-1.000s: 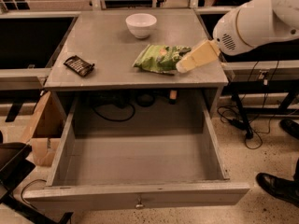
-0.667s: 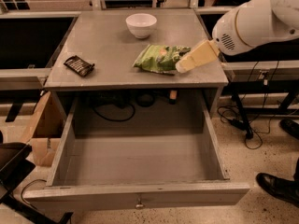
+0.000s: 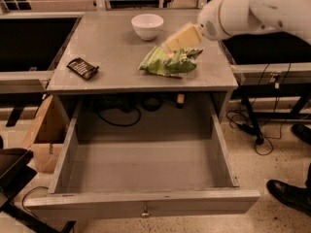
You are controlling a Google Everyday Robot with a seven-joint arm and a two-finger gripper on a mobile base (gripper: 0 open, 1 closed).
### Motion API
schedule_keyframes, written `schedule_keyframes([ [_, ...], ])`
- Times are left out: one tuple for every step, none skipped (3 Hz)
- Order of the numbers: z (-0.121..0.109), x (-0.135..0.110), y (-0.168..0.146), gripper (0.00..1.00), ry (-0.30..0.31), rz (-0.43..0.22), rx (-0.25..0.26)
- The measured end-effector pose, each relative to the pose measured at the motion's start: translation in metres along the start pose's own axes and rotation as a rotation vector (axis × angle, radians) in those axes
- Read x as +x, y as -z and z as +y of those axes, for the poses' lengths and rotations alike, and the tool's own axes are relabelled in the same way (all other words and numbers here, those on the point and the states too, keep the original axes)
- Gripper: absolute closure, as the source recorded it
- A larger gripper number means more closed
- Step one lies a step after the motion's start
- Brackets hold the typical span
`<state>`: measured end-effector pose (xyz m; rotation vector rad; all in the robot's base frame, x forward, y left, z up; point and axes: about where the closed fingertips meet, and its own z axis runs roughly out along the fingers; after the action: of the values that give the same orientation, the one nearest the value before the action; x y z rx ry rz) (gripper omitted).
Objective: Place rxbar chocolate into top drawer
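Though just over the green bag [image 3: 167,63], gripper [image 3: 171,43] open and empty; rxbar chocolate [image 3: 82,68] well apart, leftward.

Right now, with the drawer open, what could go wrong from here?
The gripper is over the green bag, far from the rxbar chocolate: it may snag or drag the bag.
The bar lies near the left edge of the table; a nudge could knock it off, missing the top drawer.

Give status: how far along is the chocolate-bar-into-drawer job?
Done: drawer stands open, empty. In progress: the gripper is over the green bag, away from the chocolate bar lying near the tabletop's left edge. Left: reach the bar, grasp it, drop it in the drawer.
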<state>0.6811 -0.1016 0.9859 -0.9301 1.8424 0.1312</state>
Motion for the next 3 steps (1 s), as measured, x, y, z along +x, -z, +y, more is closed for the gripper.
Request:
schedule_keyframes([
  [-0.006,-0.025,-0.038,0.00,0.002,-0.048,-0.001],
  [-0.003,-0.040,-0.076,0.00,-0.013,-0.015,0.015],
  [0.024,-0.053,-0.126,0.00,-0.056,0.012,-0.040],
])
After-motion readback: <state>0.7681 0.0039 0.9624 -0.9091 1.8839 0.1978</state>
